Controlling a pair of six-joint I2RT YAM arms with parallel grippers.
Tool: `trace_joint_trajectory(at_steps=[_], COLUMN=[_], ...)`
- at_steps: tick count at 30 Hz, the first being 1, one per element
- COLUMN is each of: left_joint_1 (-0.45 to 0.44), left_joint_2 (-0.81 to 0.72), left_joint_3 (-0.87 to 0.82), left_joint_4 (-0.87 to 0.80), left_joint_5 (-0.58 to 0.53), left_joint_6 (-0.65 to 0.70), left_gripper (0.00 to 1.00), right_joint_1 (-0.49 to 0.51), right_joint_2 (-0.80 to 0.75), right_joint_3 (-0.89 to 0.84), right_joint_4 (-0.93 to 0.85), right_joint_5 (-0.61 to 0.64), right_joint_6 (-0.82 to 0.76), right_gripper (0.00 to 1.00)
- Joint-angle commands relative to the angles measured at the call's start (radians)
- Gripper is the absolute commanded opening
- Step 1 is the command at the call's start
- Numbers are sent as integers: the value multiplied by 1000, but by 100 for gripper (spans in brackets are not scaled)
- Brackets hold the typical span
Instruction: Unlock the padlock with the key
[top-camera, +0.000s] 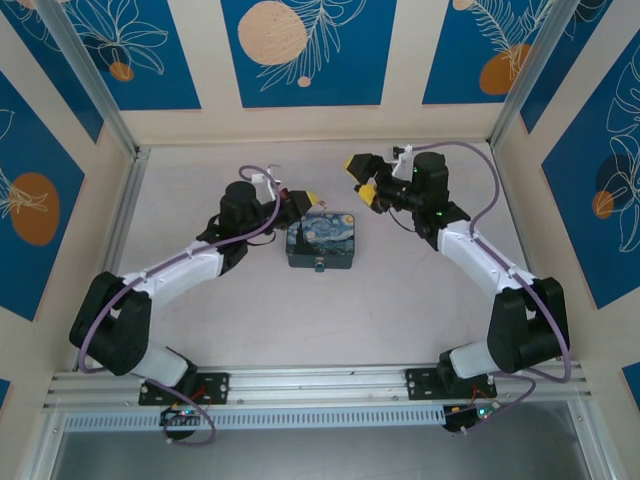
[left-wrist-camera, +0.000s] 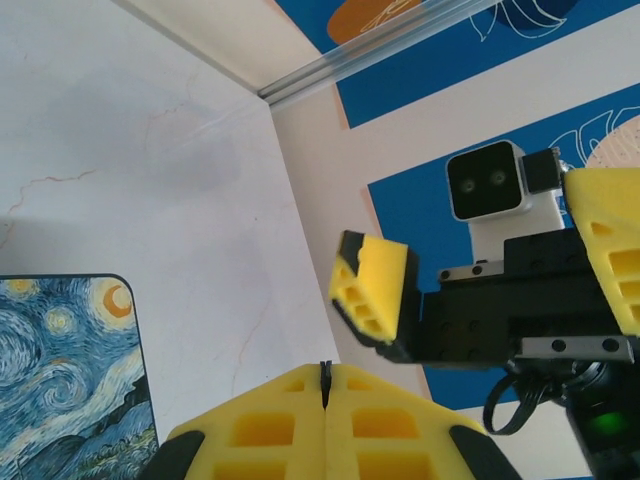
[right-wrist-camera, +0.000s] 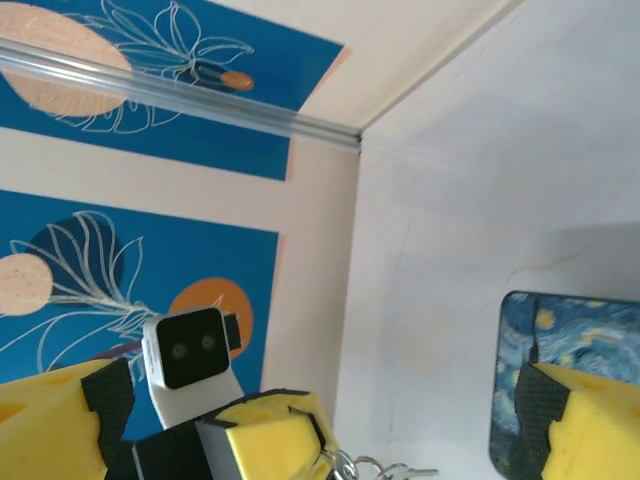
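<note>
Right now the key is pinched tight in the closed left pincer, by the far left corner of the swirly blue box on the bench. The right pincer is held wide open, just to the right. A tiny dark bit, maybe the padlock, is seen at the box's near edge.
</note>
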Motion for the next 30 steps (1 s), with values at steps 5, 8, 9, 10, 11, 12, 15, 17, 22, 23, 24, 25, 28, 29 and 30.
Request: trace_joint_trajectory(at_steps=[5,8,9,10,11,12,15,17,22,23,24,25,28,29,30], left_joint_1=[-9,-8,-8,-8,-11,-10,-11,-10,-13,-12,-14,-14,-15,-15,-15], left_joint_2=[-53,-56,-56,-58,-58,-58,-56,-55,-49,-47,-45,-44,-37,-35,-32], left_joint_3=[4,11,13,16,17,17,19,16,8,5,4,2,-3,-2,-1], left_joint_4=[-12,-19,-22,-25,-27,-27,-27,-24,-11,-7,-1,3,11,15,17], left_joint_5=[-20,-21,-21,-21,-23,-25,-29,-32,-37,-39,-39,-40,-40,-38,-37], left_joint_6=[15,15,16,19,21,21,21,15,-5,-9,-11,-15,-23,-25,-26], left_gripper=[0,0,0,0,0,0,0,0,0,0,0,0,0,0,0], right_joint_1=[-47,-23,-13,-2,2,0,0,14,45,52,58,65,85,94,99], right_joint_2=[-85,-71,-58,-44,-40,-40,-22,-1,25,26,30,33,51,56,61], right_joint_3=[-295,-176,-141,-127,-148,-185,-260,-279,-294,-289,-282,-273,-239,-233,-225], right_joint_4=[253,-41,-122,-151,-116,-42,151,236,444,465,479,485,514,527,533], right_joint_5=[96,100,99,85,70,50,-5,-32,-90,-95,-101,-110,-145,-150,-155], right_joint_6=[35,-93,-129,-154,-146,-118,-5,47,127,127,129,132,127,128,127], right_gripper=[100,100,99,100,100,100,100,100,87,86,83,80,61,57,54])
